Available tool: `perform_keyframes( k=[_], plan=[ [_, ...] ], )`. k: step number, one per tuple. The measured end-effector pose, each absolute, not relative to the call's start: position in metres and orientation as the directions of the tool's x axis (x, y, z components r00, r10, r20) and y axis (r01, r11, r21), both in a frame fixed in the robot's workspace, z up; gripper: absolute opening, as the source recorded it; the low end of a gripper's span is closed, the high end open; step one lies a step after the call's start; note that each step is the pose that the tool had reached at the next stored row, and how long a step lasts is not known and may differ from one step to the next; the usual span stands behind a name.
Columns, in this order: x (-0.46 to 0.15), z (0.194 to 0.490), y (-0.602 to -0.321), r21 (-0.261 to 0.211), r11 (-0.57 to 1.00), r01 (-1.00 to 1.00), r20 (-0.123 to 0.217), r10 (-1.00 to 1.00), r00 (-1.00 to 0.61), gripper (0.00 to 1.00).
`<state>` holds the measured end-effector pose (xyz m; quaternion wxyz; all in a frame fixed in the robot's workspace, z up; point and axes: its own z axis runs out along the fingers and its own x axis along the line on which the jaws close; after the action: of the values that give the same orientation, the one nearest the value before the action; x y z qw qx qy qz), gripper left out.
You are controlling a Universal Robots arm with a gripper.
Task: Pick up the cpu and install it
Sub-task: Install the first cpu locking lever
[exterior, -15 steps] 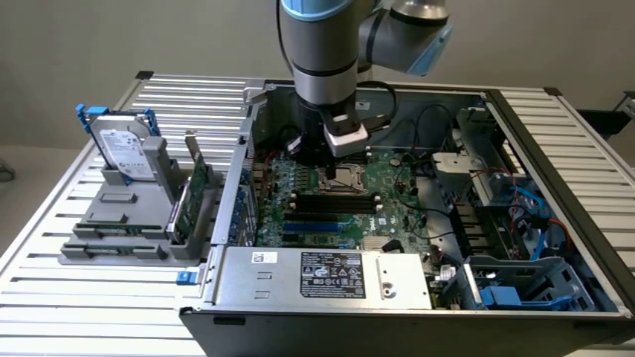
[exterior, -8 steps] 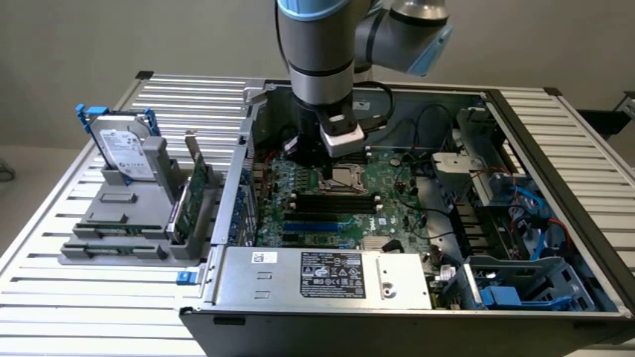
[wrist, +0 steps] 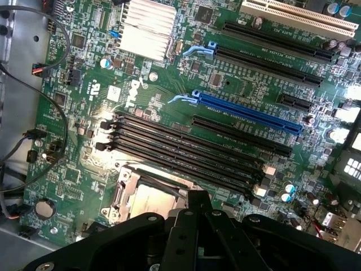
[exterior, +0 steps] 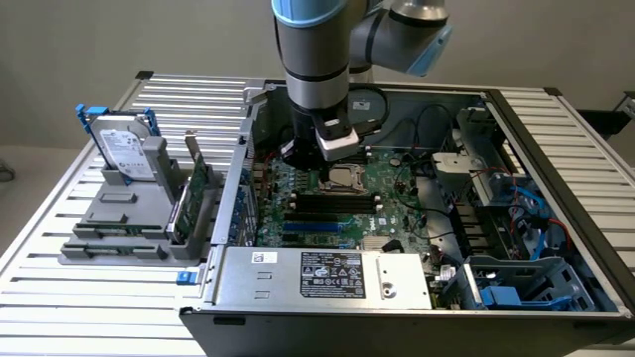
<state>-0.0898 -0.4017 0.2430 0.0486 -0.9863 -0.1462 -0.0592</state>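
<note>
Exterior cam: high, off the arm, angled down across the open computer case on the slatted bench, far enough back to catch the whole case and the arm entering at 12 o'clock. Wrist cam: on the arm, close, looking steeply down at the motherboard; black pincer body fills its near edge. Overlap: motherboard, its memory slots and the socket beneath the wrist.
</note>
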Motion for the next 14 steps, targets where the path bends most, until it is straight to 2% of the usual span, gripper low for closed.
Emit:
perform_keyframes(
  k=[7, 14],
  plan=[
    [-0.090, 0.237, -0.402, -0.079, -0.953, 0.294, 0.130, 0.283, 0.950, 0.11],
    [-0.091, 0.232, -0.402, -0.084, -0.953, 0.293, 0.113, 0.283, 0.953, 0.11]
  ],
)
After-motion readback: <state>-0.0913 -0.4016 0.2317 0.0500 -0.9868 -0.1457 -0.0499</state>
